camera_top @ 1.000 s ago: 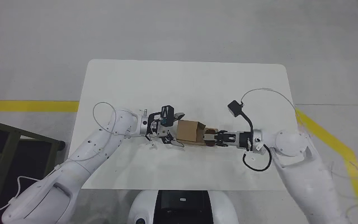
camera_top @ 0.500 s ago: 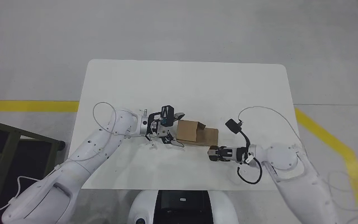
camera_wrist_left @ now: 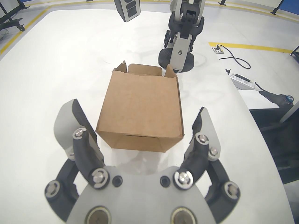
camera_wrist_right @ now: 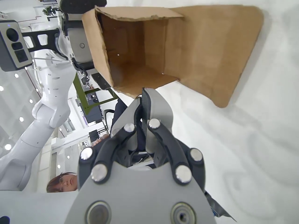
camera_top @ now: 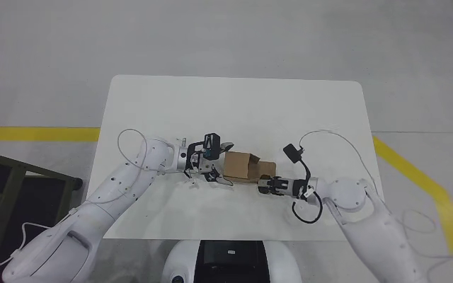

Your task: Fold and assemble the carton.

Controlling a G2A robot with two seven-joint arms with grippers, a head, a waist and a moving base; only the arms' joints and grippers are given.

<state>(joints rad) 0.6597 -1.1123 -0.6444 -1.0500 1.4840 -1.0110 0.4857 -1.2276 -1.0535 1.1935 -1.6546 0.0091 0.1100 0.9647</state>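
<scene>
The carton [camera_top: 241,167] lies on its side near the middle of the table [camera_top: 141,106], between the two arms. Its open mouth is turned toward the right gripper [camera_wrist_right: 144,94] and its other end toward the left gripper [camera_wrist_left: 136,122]. The left gripper's jaws are spread wide, one finger on each side of that end, close to the walls but apparently not touching them. Placed so, it looks like a fence that would keep the carton from sliding or twisting if it is pushed from the far end. The right gripper's jaws are pressed together with nothing between them, forming one narrow tip. That tip sits at the edge of the mouth, just by the rim of the nearest wall. One broad flap [camera_wrist_right: 210,52] is folded outward from the mouth and lies flat on the table. A closed tip suits nudging or sweeping a flap rather than pinching it, so the step in hand is probably tucking the flaps in at this end, which is not yet closed.
</scene>
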